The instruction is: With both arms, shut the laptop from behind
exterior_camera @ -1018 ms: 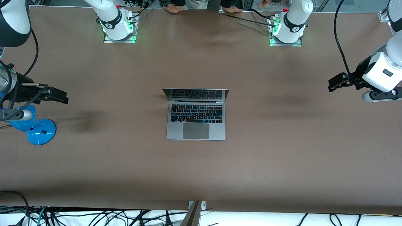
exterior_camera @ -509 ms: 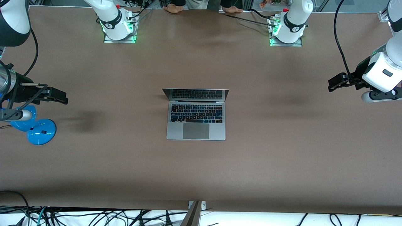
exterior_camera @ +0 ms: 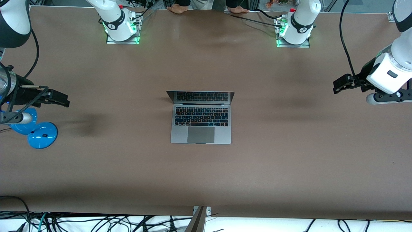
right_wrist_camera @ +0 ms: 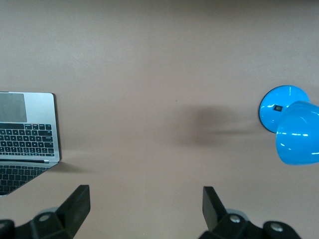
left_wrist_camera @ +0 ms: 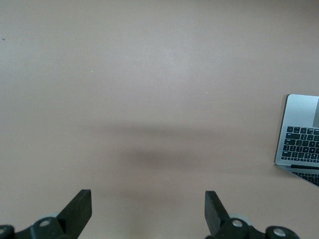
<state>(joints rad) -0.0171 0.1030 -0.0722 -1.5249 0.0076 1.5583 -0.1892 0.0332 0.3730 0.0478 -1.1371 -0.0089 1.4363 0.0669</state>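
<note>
Silver laptop [exterior_camera: 201,117] is sitting open mid-counter [exterior_camera: 289,145] while the left claw [exterior_camera: 337,86], fingers wide, is starting toward it and the right claw [exterior_camera: 64,99], also wide, is waiting.

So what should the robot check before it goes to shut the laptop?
1. Laptop open, screen standing up: ok, lid still to be shut.
2. Left gripper ready: ok, jaws open, holding nothing, over bare table toward the left arm's end.
3. Right gripper ready: ok, jaws open, holding nothing, over the table toward the right arm's end.
4. Way to the laptop clear: ok, only bare table lies between each gripper and it.
5. Blue lamp out of the way: ok, it sits at the right arm's end, apart from the laptop.
6. Person's hands at the table edge: cannot tell if they will stay away.
</note>
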